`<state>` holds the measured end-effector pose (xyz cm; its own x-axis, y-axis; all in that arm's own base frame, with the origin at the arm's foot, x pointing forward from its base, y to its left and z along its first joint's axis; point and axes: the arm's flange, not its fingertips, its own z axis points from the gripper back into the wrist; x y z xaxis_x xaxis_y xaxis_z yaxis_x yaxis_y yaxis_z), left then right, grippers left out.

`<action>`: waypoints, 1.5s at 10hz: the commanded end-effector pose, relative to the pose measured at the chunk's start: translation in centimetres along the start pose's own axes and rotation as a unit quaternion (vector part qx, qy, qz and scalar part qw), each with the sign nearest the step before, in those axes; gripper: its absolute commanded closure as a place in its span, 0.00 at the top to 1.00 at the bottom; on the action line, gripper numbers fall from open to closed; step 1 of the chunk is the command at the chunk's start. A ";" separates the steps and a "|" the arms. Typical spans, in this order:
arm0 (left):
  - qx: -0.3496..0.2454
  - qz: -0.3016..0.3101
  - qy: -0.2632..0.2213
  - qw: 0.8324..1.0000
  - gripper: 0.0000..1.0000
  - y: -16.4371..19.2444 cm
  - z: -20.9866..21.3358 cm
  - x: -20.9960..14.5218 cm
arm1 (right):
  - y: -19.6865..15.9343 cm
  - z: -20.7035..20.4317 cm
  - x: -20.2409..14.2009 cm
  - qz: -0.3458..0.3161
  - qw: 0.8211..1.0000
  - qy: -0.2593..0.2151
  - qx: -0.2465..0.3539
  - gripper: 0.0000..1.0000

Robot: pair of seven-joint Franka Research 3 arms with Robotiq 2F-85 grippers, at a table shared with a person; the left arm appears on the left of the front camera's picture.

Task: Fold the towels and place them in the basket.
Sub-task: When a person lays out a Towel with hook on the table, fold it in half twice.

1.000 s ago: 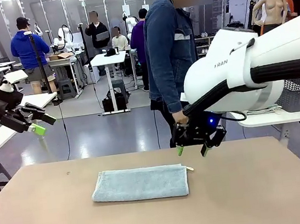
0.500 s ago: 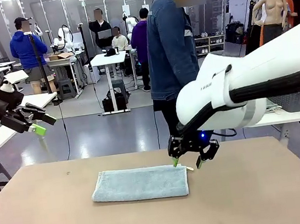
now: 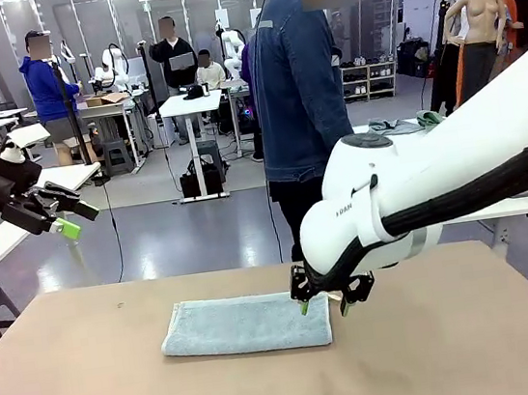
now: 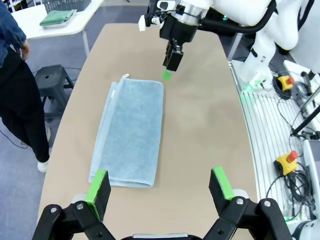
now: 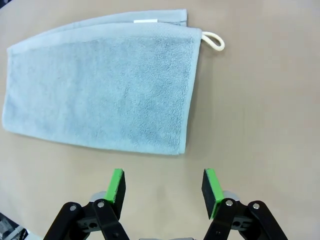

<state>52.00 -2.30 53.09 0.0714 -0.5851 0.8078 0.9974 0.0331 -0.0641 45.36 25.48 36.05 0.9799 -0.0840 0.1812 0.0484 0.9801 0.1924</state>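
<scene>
At the left edge of the front view your left gripper (image 3: 77, 220) hangs in the air, well off the table (image 3: 459, 347), with its green pads (image 4: 100, 187) spread wide and nothing between them. At lower centre the light blue towel (image 3: 247, 323) lies folded flat, its long axis running left to right across the frame. Its corner loop (image 5: 214, 40) pokes out at the far right corner, and its white label (image 5: 145, 21) sits on the far edge. Your right gripper (image 3: 323, 307) is low over the towel's right end with its jaws apart and empty. One fingertip is above the cloth and the other is just past its edge.
</scene>
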 end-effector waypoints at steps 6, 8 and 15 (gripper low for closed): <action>0.001 0.000 0.000 1.000 1.00 0.0 0.1 0.0 | 2.5 -4.4 1.5 -0.025 0.999 -0.030 -0.035 0.78; 0.001 0.000 0.000 1.000 1.00 0.0 0.1 0.0 | 2.3 -5.3 2.0 -0.025 0.998 -0.032 -0.043 0.78; 0.001 0.000 0.000 1.000 1.00 0.0 0.1 0.0 | 2.4 -7.9 3.8 -0.037 0.996 -0.055 -0.051 0.78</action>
<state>52.00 -2.30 53.09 0.0714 -0.5851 0.8078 0.9974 0.0332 -0.0640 50.38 27.90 30.18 0.9627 -0.1337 0.2352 0.1085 0.9872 0.1168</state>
